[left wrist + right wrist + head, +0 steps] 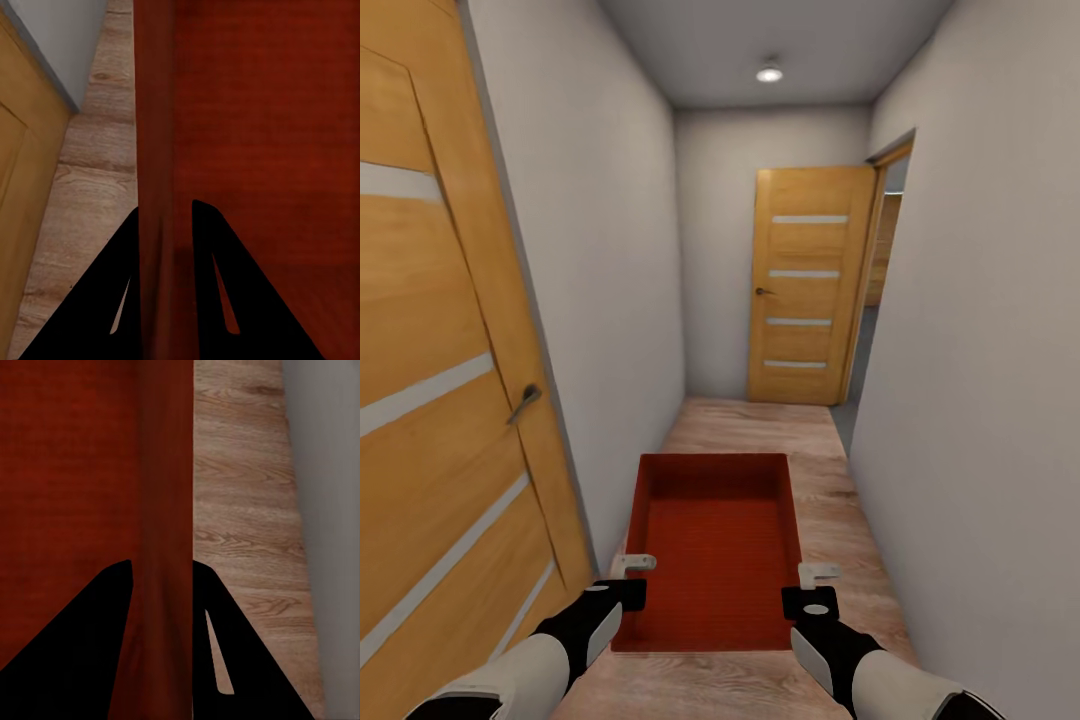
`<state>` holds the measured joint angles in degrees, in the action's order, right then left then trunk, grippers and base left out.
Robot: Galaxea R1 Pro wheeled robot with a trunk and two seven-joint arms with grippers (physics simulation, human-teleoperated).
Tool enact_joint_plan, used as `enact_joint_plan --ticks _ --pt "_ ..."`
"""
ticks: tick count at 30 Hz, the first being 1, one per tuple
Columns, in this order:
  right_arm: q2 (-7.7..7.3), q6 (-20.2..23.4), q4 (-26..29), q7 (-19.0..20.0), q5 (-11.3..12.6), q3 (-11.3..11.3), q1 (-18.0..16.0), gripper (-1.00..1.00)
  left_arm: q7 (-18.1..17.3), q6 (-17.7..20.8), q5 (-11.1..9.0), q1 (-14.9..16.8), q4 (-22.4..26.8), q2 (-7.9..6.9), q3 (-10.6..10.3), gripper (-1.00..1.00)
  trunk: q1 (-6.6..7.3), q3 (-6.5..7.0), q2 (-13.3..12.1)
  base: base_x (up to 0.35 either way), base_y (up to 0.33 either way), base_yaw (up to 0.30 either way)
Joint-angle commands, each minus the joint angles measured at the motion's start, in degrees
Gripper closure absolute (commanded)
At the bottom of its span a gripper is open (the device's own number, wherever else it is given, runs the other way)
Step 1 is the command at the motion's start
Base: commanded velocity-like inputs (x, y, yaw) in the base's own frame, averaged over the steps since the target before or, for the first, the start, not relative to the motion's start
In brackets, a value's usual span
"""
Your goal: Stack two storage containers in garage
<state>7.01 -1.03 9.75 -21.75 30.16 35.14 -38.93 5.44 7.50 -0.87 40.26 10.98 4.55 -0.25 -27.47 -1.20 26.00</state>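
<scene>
Stretching ahead in the head view is a narrow hallway with plain white walls (pixel 610 250), a light wood-plank floor (pixel 830 450) and a round ceiling light (pixel 769 73) glowing at the far end. A large light-wood door with pale horizontal stripes (pixel 430 400) fills the near left side, its dark lever handle (pixel 525 400) pointing into the passage, and a second door of the same make (pixel 810 285) stands open at the far end beside a doorway on the right. Held out in front of the robot, above the plank floor and between the two arms, is an orange-red rectangular open-top storage container (pixel 715 545) with low plain walls and a ribbed bottom; it sits level, long side running away from the camera, and nothing lies inside it. The left gripper (pixel 166 225) straddles the container's left wall, one black finger outside and one inside, the jaws clenched on that wall; the wood floor and a strip of the near door show beyond it. The right gripper (pixel 163 581) pinches the opposite wall in the same manner, jaws closed on the rim, with floor planks and grey wall alongside.
</scene>
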Motion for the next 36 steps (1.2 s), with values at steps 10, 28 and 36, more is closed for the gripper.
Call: enact_joint_plan --ticks 10,28,36 --pt "-0.17 -0.2 -0.1 -0.5 -0.1 -1.1 0.0 1.0 0.5 0.4 0.9 0.1 0.2 -0.95 2.8 1.0 -0.06 -0.12 0.1 0.322 0.0 -0.156" --pt "-0.16 -0.2 -0.1 -0.5 -0.1 -1.1 0.0 1.0 0.5 0.4 0.9 0.0 0.2 -0.95 2.8 1.0 -0.06 -0.12 0.1 0.322 0.0 -0.123" --pt "-0.17 -0.2 -0.1 -0.5 -0.1 -1.1 -0.1 1.0 0.5 0.4 0.9 0.0 0.2 -0.95 2.9 1.0 -0.06 -0.12 0.1 0.322 0.0 0.0"
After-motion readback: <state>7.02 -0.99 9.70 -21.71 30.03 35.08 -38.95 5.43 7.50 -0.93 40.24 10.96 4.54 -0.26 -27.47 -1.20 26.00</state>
